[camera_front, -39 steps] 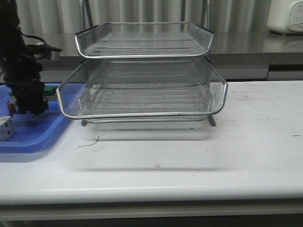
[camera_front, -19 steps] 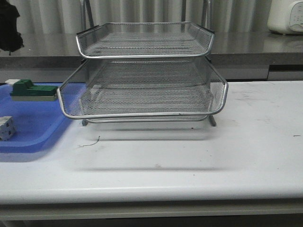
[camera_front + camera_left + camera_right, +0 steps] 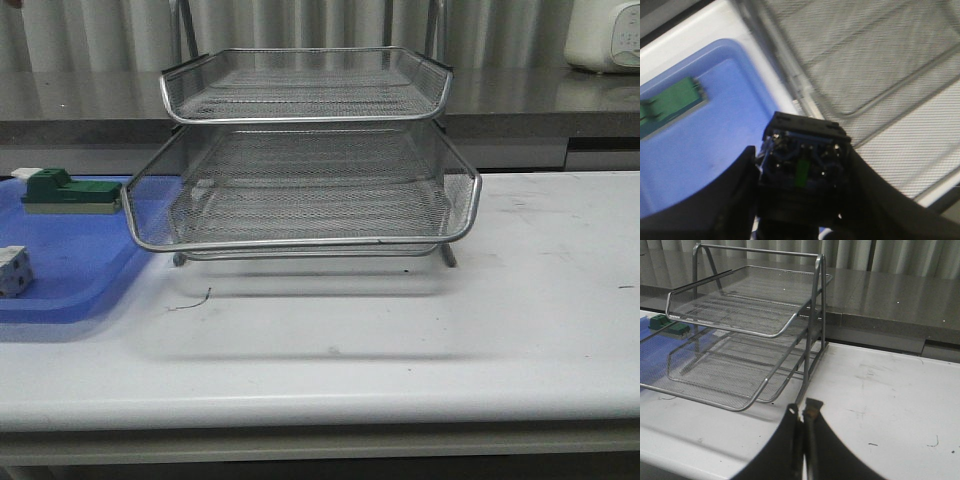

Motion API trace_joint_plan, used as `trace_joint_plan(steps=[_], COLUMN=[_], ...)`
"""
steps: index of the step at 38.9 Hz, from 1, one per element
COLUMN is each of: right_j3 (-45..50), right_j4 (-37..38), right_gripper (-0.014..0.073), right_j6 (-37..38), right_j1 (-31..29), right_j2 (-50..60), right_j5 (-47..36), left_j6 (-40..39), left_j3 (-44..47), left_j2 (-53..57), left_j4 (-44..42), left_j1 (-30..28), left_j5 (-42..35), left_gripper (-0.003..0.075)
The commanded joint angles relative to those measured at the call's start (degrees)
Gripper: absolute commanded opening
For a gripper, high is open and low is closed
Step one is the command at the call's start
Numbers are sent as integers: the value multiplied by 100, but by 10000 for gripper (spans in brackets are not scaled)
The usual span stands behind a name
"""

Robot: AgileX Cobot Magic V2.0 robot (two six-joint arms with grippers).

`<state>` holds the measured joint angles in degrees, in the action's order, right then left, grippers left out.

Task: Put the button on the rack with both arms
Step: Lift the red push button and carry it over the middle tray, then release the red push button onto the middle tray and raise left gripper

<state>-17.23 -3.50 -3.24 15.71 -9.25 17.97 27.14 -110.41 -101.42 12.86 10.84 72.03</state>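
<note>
Left jaws [image 3: 799, 175] clamped on red button [image 3: 802, 155], above blue tray [image 3: 705, 135] beside chrome-rimmed mesh rack [image 3: 310, 200]. Right jaws [image 3: 802, 412] together over bare white surface [image 3: 880, 390].

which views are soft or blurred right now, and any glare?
Left wrist view: motion-blurred; the rack mesh and the green block smear, while the button between the left gripper fingers is clearer but dim. Front view: sharp, soft shadow under the rack, no hard glare. Right wrist view: sharp on the rack, faint sheen on the grey counter; right gripper dark.
</note>
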Motion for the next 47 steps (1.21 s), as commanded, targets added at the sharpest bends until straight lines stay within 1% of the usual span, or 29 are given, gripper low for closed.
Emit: trace_joint_plan(steps=[1,8,12,16,20,26,33,41,44,47], right_j3=[-161,-161,-161,-161,-161,-161,-161,-161,-161,-161], right_j4=[5,5,5,5,5,5,5,5,5,5], right_gripper=[-62,-62,-62,-62,-62,-62,-62,-62,-62,-62], right_j6=[-20,-20,-20,-20,-20,-20,-20,-20,-20,-20], right_j1=[4,4,4,4,4,4,4,4,4,4], right_j2=[-54,-54,-54,-54,-54,-54,-54,-54,-54,-54], right_j5=[-504,-504,-504,-504,-504,-504,-504,-504,-504,-504], left_j6=[-55,-55,-55,-55,-55,-55,-356,-356,-356,-356], left_j3=[-66,-66,-66,-66,-66,-66,-66,-66,-66,-66], left_j2=[296,-86,-402,-724,-1019,-1363,-1485,-1499,-1499,-1499], left_j4=[471,392,121,-93,-121,-212,-753,-767,-767,-754], left_j1=[577,1675,2038,2266,2363,2375,2375,2375,2375,2375], left_j5=[196,73,39,-143,-364,-474,-787,-797,-797,-797], left_gripper=[50,50,50,50,50,56,56,57,81,152])
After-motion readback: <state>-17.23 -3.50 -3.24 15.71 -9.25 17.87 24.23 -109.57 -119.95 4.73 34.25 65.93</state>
